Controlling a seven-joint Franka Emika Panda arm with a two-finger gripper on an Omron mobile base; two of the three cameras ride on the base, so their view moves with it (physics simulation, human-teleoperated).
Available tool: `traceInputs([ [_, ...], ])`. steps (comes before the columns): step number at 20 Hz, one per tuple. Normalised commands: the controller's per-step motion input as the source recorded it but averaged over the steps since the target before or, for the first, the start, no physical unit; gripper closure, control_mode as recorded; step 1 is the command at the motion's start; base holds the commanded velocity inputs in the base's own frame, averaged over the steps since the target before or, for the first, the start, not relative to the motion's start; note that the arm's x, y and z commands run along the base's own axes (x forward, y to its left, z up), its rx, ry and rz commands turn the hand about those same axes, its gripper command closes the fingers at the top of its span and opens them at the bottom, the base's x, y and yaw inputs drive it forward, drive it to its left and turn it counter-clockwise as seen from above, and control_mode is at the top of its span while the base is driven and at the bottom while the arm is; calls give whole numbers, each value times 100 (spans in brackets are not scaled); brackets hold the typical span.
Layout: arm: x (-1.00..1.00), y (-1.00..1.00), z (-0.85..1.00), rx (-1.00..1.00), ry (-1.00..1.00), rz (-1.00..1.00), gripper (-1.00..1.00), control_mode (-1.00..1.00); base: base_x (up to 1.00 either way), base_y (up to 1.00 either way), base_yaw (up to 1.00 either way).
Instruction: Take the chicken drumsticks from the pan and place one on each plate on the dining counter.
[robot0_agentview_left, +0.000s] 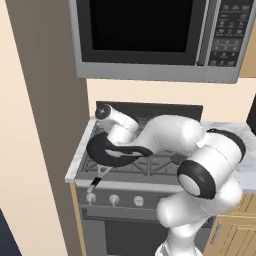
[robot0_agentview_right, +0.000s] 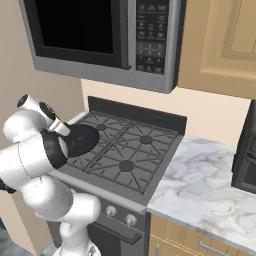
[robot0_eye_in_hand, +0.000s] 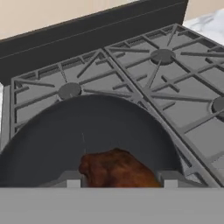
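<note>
Over the round black frying pan (robot0_eye_in_hand: 87, 135), the end effector (robot0_eye_in_hand: 121, 180) straddles one glossy orange-brown drumstick (robot0_eye_in_hand: 116, 169), jaws not visibly touching it.

We're in a home kitchen: a gas stove (robot0_agentview_right: 127, 150) with grey grates and front knobs (robot0_agentview_left: 114, 199), a steel microwave (robot0_agentview_left: 155, 37) mounted overhead, a marble worktop (robot0_agentview_right: 200, 187) alongside, tan wooden cabinets (robot0_agentview_right: 220, 45) above, and a black pan (robot0_eye_in_hand: 87, 135) on a burner.
</note>
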Motion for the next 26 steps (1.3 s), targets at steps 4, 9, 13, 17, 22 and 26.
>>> traceInputs([
  [4,-99,-70,55,26,0,0,100,-100,0,0,0],
  [9,-100,-66,7,21,-3,-23,100,-100,0,0,0],
  [13,-100,-39,0,16,0,-35,100,-100,0,0,0],
  [17,-90,-20,0,9,4,-31,100,-100,0,0,0],
  [22,-31,-13,0,3,1,-26,100,-100,0,0,0],
  [26,-33,-7,0,0,0,-26,100,-100,0,0,0],
])
